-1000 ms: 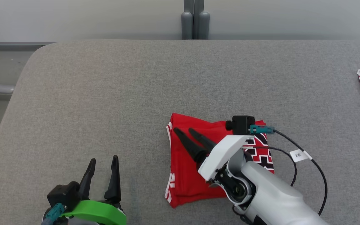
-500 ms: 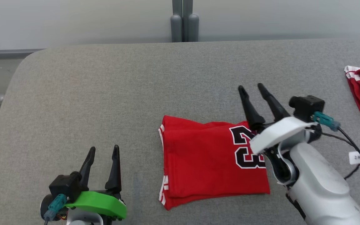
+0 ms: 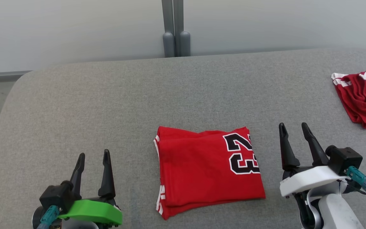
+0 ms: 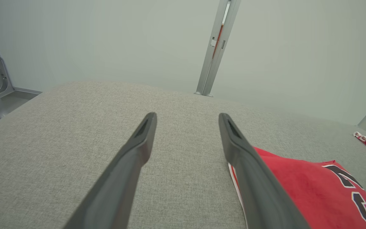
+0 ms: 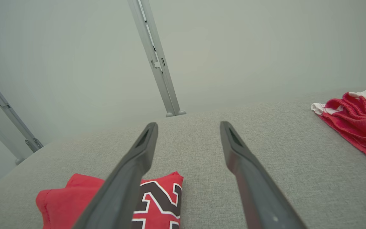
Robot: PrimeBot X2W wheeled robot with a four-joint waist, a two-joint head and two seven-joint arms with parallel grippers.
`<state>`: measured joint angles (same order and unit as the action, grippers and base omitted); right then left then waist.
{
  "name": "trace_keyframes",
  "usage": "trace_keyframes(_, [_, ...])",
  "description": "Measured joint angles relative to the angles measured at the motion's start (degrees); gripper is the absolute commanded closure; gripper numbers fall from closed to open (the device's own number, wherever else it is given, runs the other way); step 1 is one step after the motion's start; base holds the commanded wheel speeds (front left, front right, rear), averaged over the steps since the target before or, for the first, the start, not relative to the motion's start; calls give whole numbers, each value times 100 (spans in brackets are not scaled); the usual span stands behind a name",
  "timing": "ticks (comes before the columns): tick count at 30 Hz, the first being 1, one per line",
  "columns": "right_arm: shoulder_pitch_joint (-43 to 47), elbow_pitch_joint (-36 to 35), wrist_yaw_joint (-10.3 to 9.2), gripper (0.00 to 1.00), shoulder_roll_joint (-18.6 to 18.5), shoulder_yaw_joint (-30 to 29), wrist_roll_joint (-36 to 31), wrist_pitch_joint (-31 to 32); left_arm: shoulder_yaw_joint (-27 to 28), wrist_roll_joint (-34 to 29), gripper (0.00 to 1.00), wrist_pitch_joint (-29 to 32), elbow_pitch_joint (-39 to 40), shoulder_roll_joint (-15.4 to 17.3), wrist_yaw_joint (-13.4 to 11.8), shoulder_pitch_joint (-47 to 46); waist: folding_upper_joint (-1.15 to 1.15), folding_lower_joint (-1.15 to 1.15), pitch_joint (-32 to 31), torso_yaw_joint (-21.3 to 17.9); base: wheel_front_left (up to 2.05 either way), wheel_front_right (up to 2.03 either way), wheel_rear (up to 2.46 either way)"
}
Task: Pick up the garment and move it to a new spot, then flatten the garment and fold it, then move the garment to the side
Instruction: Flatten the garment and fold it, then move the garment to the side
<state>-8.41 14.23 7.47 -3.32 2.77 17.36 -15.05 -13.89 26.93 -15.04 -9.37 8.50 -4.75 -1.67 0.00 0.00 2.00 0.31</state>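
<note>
You have the folded red garment (image 3: pixel 208 171) lying flat on the grey tabletop (image 3: pixel 106 105). Your left gripper (image 3: pixel 94 155) sits well to the garment's left, fingers spread and holding nothing. Your right gripper (image 3: pixel 293 125) stands near the garment's right edge, also spread and empty. A crumpled red cloth (image 3: pixel 362 98) lies far off to the garment's right.

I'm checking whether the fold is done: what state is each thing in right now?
jersey: folded, lying flat on the grey pad, number up, untouched.
second garment: crumpled, far right on the pad.
left gripper: open, empty, left of the jersey.
right gripper: open, empty, right of the jersey.
</note>
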Motion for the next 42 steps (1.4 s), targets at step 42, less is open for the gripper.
trace_keyframes(42, [-82,1260,0,0,-125,259,81,1209,517,-558,0,0,-247,-465,493,407,0,0,-147,410,0,0,0])
